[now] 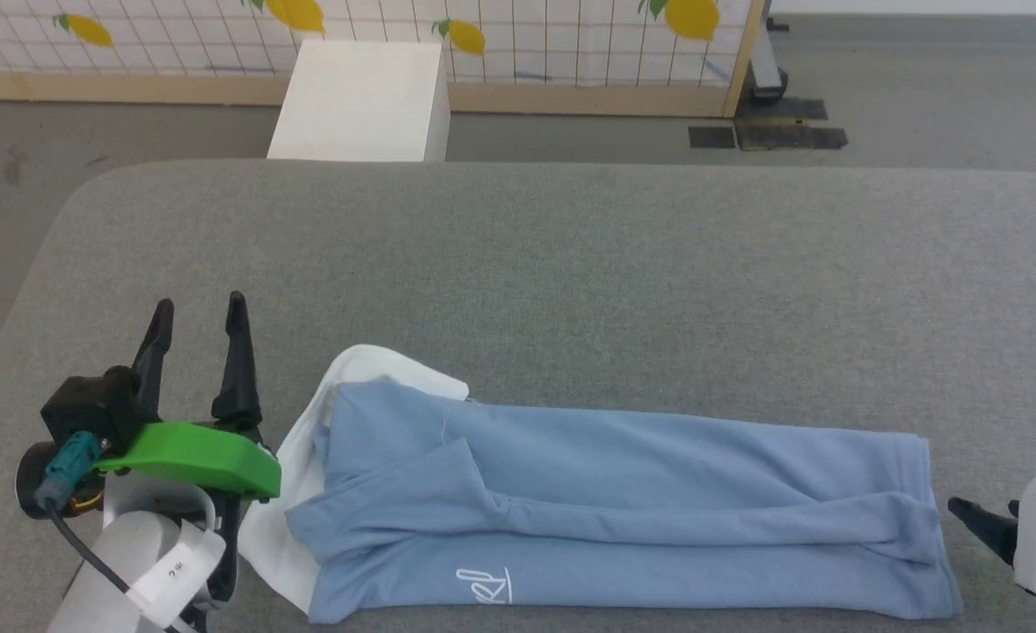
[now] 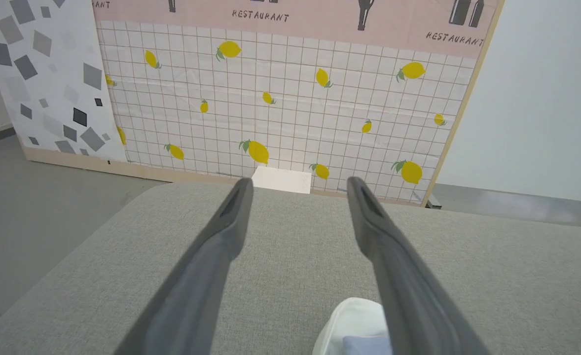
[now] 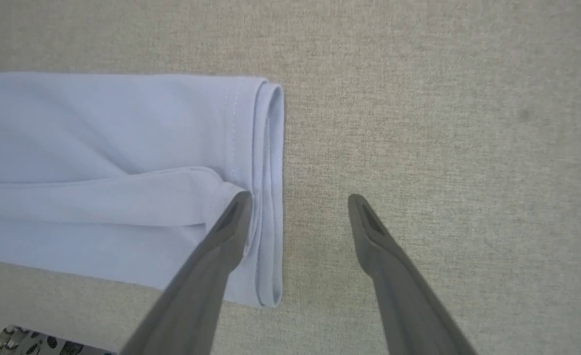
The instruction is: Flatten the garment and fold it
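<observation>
- the garment (image 1: 623, 492) is lying on the grey fabric-covered table (image 1: 571, 264), near the robot's edge, folded into a long narrow strip that runs left to right
- its white hood part (image 1: 307, 440) sticks out at the left end, and the ribbed hem (image 3: 271, 187) is the right end
- there's a small white script logo (image 1: 485, 586) on the front edge of the blue, toward the left
- the left gripper (image 1: 200, 303) sits just beside the hood end with its fingers spread wide and pointing away across the table, and nothing between them
- from the left wrist you can see a bit of the white hood tucked by the base of one finger
- the right gripper (image 3: 299, 198) is at the hem end, also spread wide and not pinching anything
- one of its fingers overlaps the hem and the other is over bare table; honestly can't tell if it's touching the cloth
- background stuff: a white box (image 1: 360, 101) on the floor past the table, in front of a lemon-print panel (image 2: 290, 108)
</observation>
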